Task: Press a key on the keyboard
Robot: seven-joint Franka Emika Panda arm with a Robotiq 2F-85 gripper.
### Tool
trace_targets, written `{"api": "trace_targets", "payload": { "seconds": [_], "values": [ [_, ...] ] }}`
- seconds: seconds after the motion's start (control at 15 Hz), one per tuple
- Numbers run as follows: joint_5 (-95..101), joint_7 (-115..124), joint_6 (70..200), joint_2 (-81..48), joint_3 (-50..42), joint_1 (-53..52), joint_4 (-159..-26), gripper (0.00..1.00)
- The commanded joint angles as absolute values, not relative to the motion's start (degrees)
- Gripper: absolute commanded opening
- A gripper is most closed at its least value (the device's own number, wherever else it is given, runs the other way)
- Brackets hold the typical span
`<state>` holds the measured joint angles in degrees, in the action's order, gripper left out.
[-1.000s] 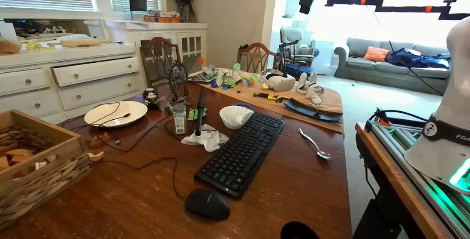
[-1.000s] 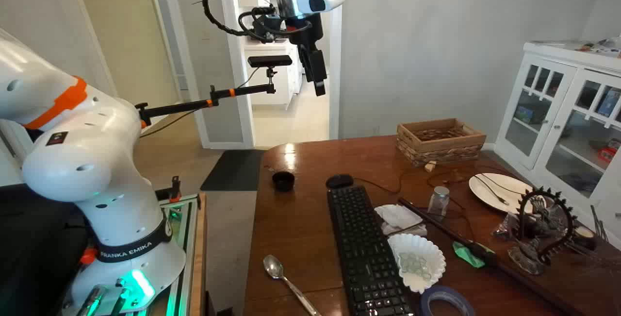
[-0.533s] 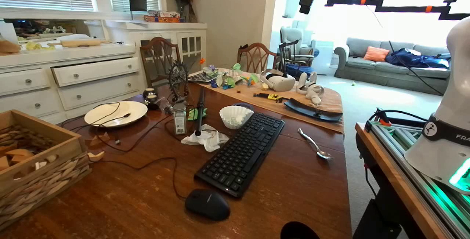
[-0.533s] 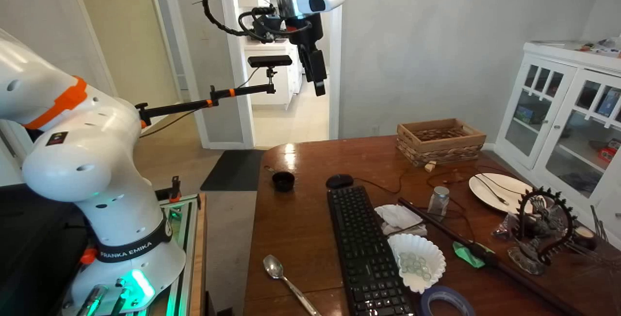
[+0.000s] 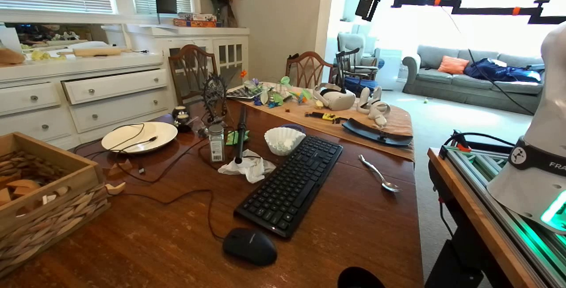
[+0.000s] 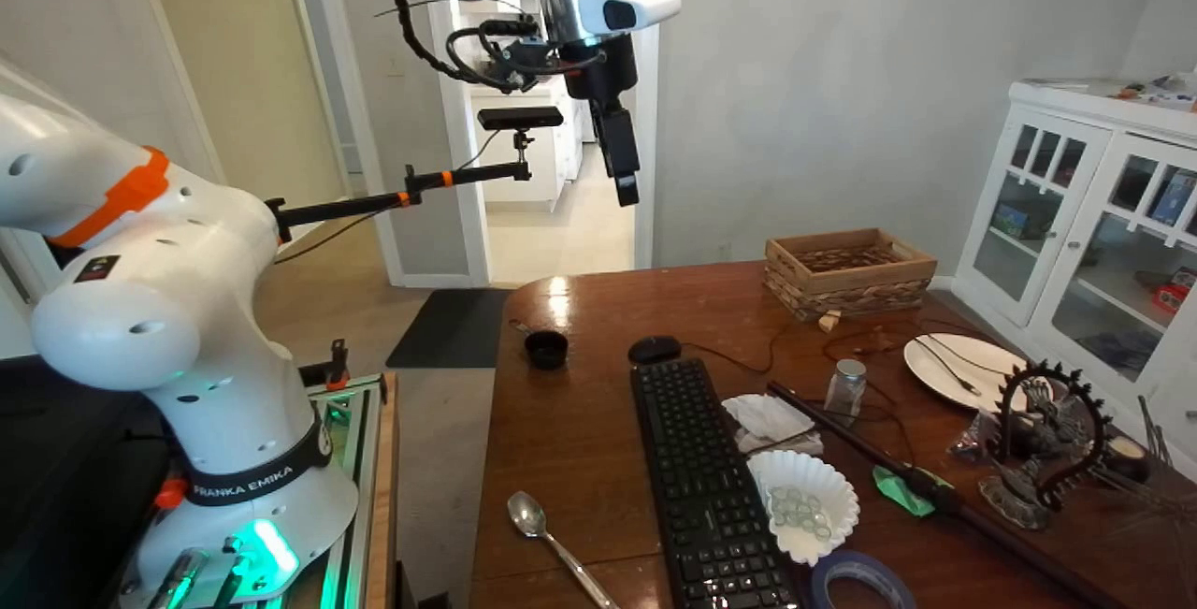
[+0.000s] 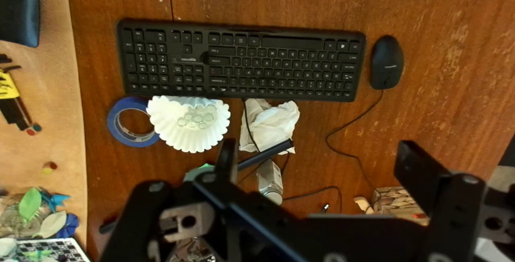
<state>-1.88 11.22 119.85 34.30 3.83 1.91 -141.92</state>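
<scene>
A black band (image 6: 252,480) is circling the glossy white arm (image 6: 196,310), bearing FRANKA EMIKA in pale capitals and, in an exterior view, a round white emblem (image 5: 518,155). Below the band, a green light (image 6: 276,545) is glowing. Above the band, small dark oval spots (image 6: 147,327) are dotting the arm, and a little dark label (image 6: 96,268) and an orange strip (image 6: 114,202) are interrupting the white. Well above the band, black cables (image 6: 403,18) are looping beside a silver collar (image 6: 568,12), a white cap (image 6: 655,3) is carrying a dark oval (image 6: 619,16), and the black gripper (image 7: 318,150) is showing grey metal blocks (image 7: 203,213) and round screw heads (image 7: 157,186).
</scene>
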Motion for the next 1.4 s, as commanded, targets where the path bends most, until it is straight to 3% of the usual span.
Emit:
{"api": "trace_targets", "payload": {
  "seconds": [0.0, 0.33, 0.4, 0.47, 1.07, 1.33],
  "values": [
    [-1.7, 10.4, 122.5, 35.6, 1.0, 3.6, -145.6, 1.00],
    [5.3, 12.1, 132.3, 33.0, 0.5, 9.1, -150.6, 1.00],
    [7.0, 12.1, 134.5, 32.1, 0.5, 10.3, -152.1, 0.75],
    [8.4, 12.0, 135.8, 31.4, 0.4, 11.3, -153.0, 0.74],
    [9.4, 10.0, 148.6, 18.9, -2.5, 12.8, -157.1, 0.05],
    [10.6, 11.0, 152.8, 14.3, -2.3, 13.6, -157.0, 0.00]
  ]
}}
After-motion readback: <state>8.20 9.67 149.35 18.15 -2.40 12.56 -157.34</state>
